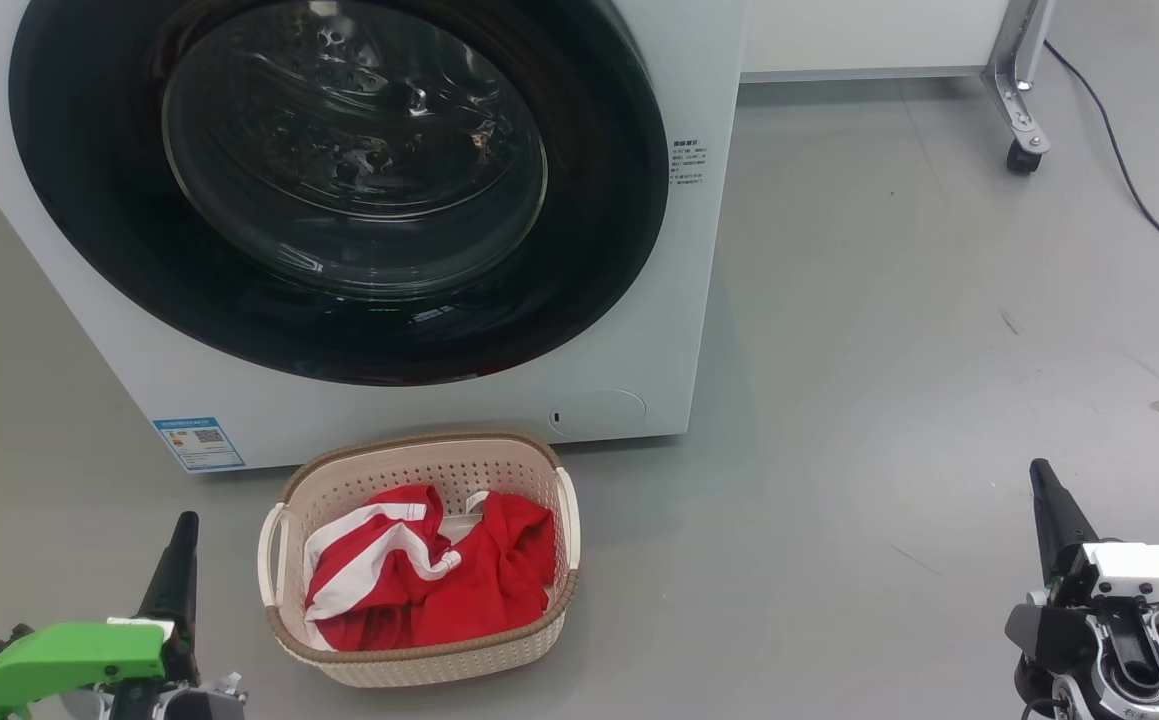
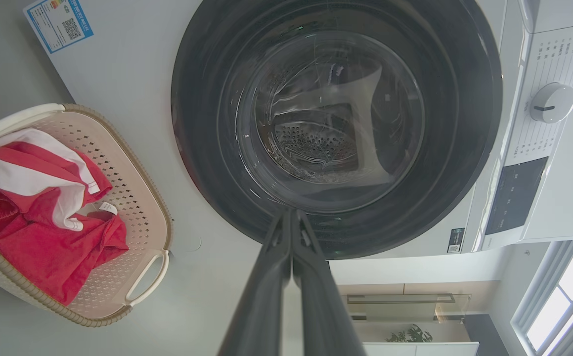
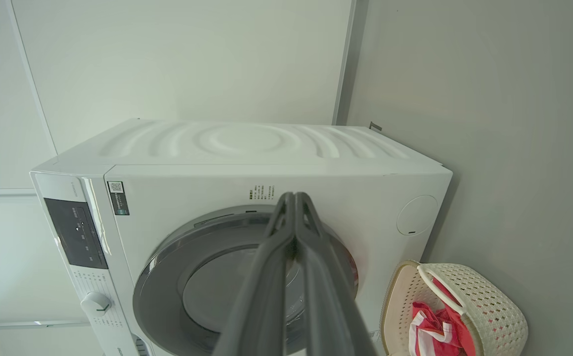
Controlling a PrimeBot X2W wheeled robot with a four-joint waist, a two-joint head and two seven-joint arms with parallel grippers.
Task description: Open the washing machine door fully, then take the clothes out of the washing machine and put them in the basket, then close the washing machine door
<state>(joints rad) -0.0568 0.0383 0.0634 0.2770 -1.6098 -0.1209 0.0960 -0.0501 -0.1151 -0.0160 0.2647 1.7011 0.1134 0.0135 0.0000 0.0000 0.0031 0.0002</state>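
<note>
The door (image 1: 354, 150) sits flush against the washer (image 1: 439, 410). The clothes (image 1: 439, 580) lie heaped in the basket (image 1: 419, 445) on the floor (image 1: 889, 350), just in front of the washer. The left claw (image 2: 291, 213) and right claw (image 3: 293, 196) each have fingers pressed together, gripping nothing.

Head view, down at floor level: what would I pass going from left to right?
The left gripper → the basket with the red clothes in it → the right gripper.
</note>
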